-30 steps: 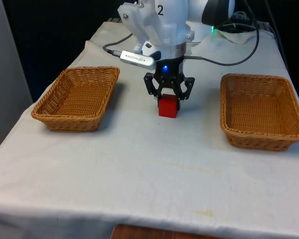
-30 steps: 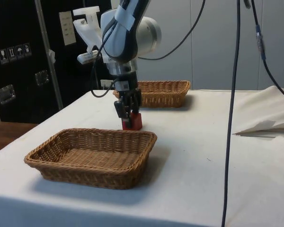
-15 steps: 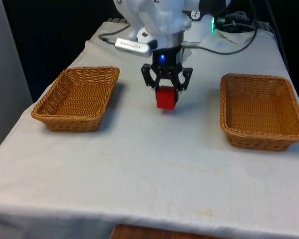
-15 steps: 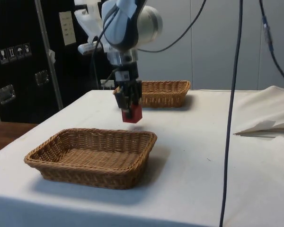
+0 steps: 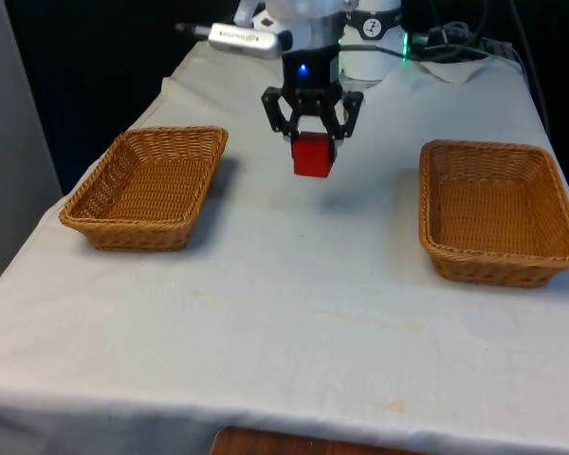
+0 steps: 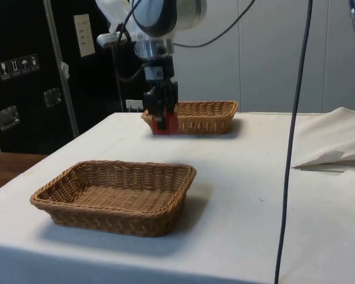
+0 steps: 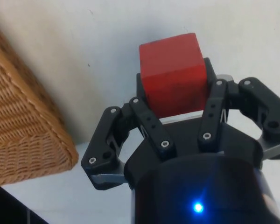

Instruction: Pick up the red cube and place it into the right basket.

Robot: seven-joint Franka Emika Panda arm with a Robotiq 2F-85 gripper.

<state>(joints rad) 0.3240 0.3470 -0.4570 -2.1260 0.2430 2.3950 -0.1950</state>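
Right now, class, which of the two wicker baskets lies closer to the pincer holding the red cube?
The basket at the front view's left: the pincer with the red cube hangs nearer it than the other basket.

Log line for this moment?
phase: carry | hand: shut on red cube | cube: off the cloth, between baskets | right basket: no cube yet

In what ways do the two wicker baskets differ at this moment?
In the front view, the left basket sits at the front view's left, the right basket at its right. The gripper, holding the red cube, hangs nearer the left basket. Both are rectangular, brown, empty.
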